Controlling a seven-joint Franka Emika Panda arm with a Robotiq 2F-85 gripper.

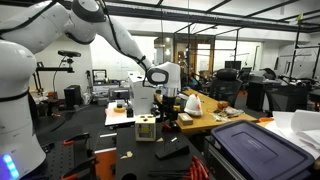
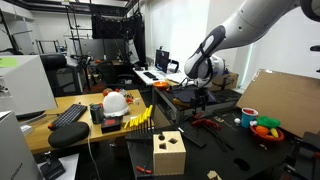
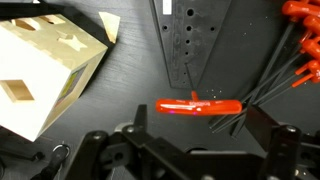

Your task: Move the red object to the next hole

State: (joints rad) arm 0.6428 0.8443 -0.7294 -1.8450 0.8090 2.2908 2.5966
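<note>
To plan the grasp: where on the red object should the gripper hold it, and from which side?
Probably its middle, from above: the red object lies long and thin across the wrist view, so the fingers should close across its narrow width. The gripper may need turning first.

Red object (image 3: pixel 198 105): bright red, glossy.
Perforated plate (image 3: pixel 188 40): dark grey, dotted with small dark holes.
Tabletop (image 3: pixel 120 75): black.
Box (image 3: pixel 45 70): pale wood, 1 side yellower, cut-outs dark.
Gripper (image 3: pixel 195 140): black.
Arm (image 1: pixel 60 25): white in both exterior views.
Bin (image 1: pixel 255 150): dark blue.
Cup (image 2: pixel 249 117): blue, red inside.
Keyboard (image 2: pixel 68 115): black.
</note>
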